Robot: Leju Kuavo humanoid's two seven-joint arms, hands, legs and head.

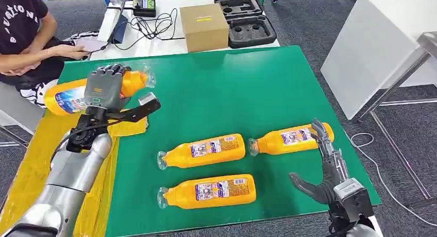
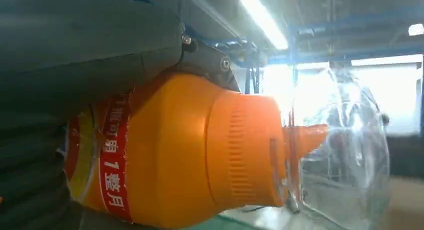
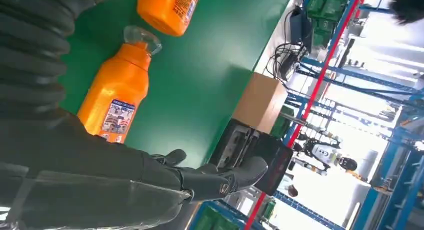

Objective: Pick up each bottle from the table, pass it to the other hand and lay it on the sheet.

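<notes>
Green table (image 1: 216, 87) lies open mid-surface; left hand (image 1: 104, 87) grips a bottle (image 1: 64, 97) over its edge, right hand (image 1: 324, 165) spread.

A workshop or test lab is indicated. Blue steel racking (image 3: 350, 65), strip lighting (image 2: 262, 17) and a cable-strewn workbench (image 1: 149, 41) are seen.

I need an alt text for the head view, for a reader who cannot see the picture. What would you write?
The robot's left hand holds an orange bottle above the yellow sheet at the green table's left side. Three more orange bottles lie on the table, and the open right hand is beside the rightmost bottle.
</notes>
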